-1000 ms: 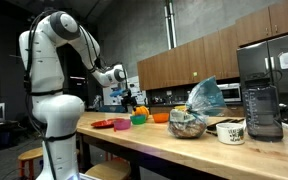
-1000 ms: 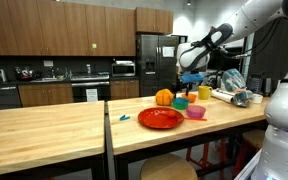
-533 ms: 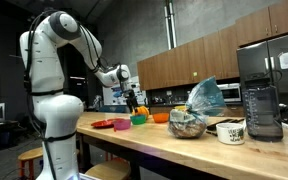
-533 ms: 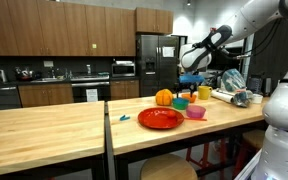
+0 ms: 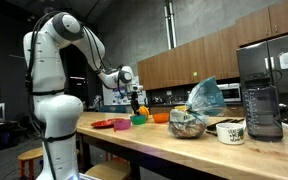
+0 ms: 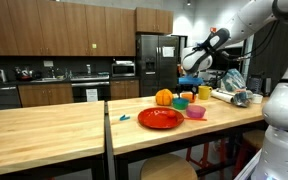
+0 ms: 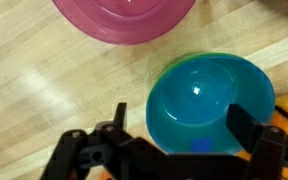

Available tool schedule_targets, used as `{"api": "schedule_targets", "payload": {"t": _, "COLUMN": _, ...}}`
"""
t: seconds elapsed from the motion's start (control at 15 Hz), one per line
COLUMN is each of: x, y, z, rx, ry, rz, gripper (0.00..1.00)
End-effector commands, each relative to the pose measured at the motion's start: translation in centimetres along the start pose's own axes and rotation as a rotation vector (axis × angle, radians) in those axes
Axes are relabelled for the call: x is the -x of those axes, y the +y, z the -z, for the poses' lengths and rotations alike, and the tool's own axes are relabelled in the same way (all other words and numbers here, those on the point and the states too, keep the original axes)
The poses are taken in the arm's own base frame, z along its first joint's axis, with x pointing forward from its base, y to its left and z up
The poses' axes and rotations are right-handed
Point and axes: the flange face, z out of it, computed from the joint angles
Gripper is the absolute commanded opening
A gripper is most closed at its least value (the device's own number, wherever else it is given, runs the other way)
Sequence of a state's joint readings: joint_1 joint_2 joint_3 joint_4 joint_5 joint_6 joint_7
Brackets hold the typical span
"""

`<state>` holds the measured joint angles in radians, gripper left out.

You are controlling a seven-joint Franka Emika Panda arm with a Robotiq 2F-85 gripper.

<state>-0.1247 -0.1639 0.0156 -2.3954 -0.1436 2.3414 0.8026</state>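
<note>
A blue bowl (image 7: 206, 98) sits nested in a green bowl (image 7: 264, 80) on the wooden counter (image 7: 44, 90). My gripper (image 7: 182, 128) hangs open just above them, with one finger (image 7: 119, 122) off the bowl's left side and the other over its right rim; nothing is held. A pink bowl (image 7: 124, 15) lies just beyond. In both exterior views the gripper (image 5: 134, 101) (image 6: 188, 86) hovers over the stacked bowls (image 5: 139, 118) (image 6: 181, 103), beside the pink bowl (image 5: 121, 124) (image 6: 195, 112), a red plate (image 6: 160, 118) and an orange fruit (image 6: 164, 97).
Further along the counter stand a yellow cup (image 6: 204, 92), a plastic bag (image 5: 191, 120), a white mug (image 5: 230, 131) and a dark bottle (image 5: 262, 108). A small blue item (image 6: 123, 117) lies by the plate. Stools stand beneath the counter edge (image 6: 169, 168).
The arm has carried the open gripper sideways along the counter, closer over the blue and green bowls. Nothing on the counter has moved.
</note>
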Motion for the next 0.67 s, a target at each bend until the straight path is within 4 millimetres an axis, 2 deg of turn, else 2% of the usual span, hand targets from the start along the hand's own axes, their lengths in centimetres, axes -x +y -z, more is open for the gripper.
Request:
{"api": "schedule_targets", "payload": {"t": 0.0, "x": -0.94, "y": 0.4, "z": -1.2, "rx": -0.002, "ry": -0.007, "rz": -0.074, "gripper": 1.0}}
{"api": "schedule_targets", "payload": {"t": 0.07, "x": -1.06, "y": 0.5, "z": -1.47, "rx": -0.004, "ry": -0.012, "rz": -0.085, "gripper": 1.0}}
{"api": "schedule_targets", "payload": {"t": 0.13, "x": -1.18, "y": 0.6, "z": -1.61, "rx": -0.004, "ry": -0.012, "rz": -0.098, "gripper": 0.75}}
{"api": "schedule_targets", "payload": {"t": 0.27, "x": -1.4, "y": 0.69, "z": -1.72, "rx": -0.005, "ry": -0.005, "rz": -0.116, "gripper": 0.69}}
{"api": "schedule_targets", "payload": {"t": 0.6, "x": -1.5, "y": 0.78, "z": -1.41, "rx": -0.011, "ry": 0.009, "rz": -0.135, "gripper": 0.31}}
